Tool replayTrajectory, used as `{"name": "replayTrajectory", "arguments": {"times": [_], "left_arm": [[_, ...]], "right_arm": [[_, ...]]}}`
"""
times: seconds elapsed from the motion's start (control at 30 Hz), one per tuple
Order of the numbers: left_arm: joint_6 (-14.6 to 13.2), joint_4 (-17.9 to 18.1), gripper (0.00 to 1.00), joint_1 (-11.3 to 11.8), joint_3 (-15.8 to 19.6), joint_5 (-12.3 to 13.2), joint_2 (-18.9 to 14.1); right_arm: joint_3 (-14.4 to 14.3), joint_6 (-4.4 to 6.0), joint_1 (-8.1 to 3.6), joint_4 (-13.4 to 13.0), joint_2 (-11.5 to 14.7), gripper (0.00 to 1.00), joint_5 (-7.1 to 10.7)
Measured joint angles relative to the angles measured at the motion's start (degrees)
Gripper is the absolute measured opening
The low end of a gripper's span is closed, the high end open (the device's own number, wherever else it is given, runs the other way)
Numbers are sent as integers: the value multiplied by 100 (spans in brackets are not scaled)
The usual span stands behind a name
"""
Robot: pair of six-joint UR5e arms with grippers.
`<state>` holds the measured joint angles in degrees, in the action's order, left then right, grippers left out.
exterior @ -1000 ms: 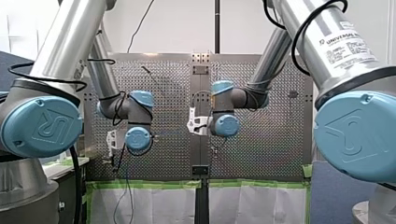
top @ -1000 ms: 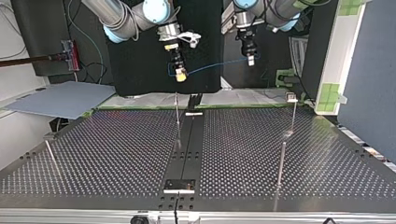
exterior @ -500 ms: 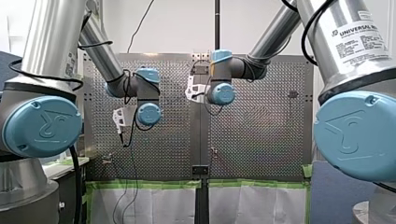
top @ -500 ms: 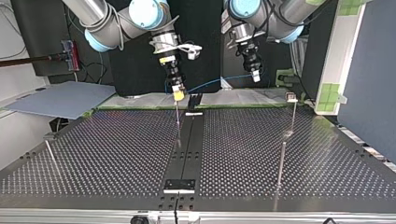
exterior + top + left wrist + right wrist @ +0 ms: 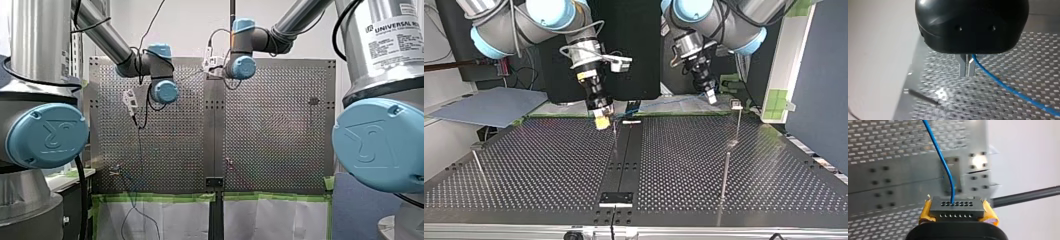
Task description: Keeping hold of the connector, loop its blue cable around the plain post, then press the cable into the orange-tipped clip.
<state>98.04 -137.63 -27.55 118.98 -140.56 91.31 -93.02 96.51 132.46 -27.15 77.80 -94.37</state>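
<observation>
Both arms have moved up.
In the top view my right gripper (image 5: 602, 121) has risen beside the thin post (image 5: 614, 131). My left gripper (image 5: 712, 98) has risen too, and the cable (image 5: 674, 101) between them now runs higher.

Count: 2 arms (image 5: 514, 25), 2 claws – my left claw (image 5: 710, 97), my right claw (image 5: 601, 121). 1 connector (image 5: 956, 208), 1 blue cable (image 5: 1008, 87). 4 posts (image 5: 725, 175) – all on 1 upright board.
</observation>
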Motion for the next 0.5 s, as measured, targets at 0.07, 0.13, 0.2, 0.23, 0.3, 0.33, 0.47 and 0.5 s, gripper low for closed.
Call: {"name": "replayTrajectory", "arguments": {"times": [0.07,0.13,0.2,0.23,0.3,0.33,0.47,0.5], "left_arm": [[-20,-102,9,18,-98,-5,-98],[-66,-219,9,39,-220,-4,-219],[-125,-333,9,64,-332,-3,-332],[-145,-379,9,77,-380,-1,-379],[-178,-492,9,110,-489,12,-490],[-189,-541,9,127,-540,24,-540],[-256,-752,9,207,-753,74,-752],[-281,-816,9,234,-812,87,-812]], "right_arm": [[84,49,-37,33,76,2,34],[158,122,-83,46,106,2,76],[231,172,-125,60,68,2,116],[258,185,-139,65,41,2,130],[315,202,-164,84,-26,2,157],[348,205,-172,102,-60,2,175],[551,211,-203,165,-266,2,248],[618,211,-211,175,-337,2,262]]}}
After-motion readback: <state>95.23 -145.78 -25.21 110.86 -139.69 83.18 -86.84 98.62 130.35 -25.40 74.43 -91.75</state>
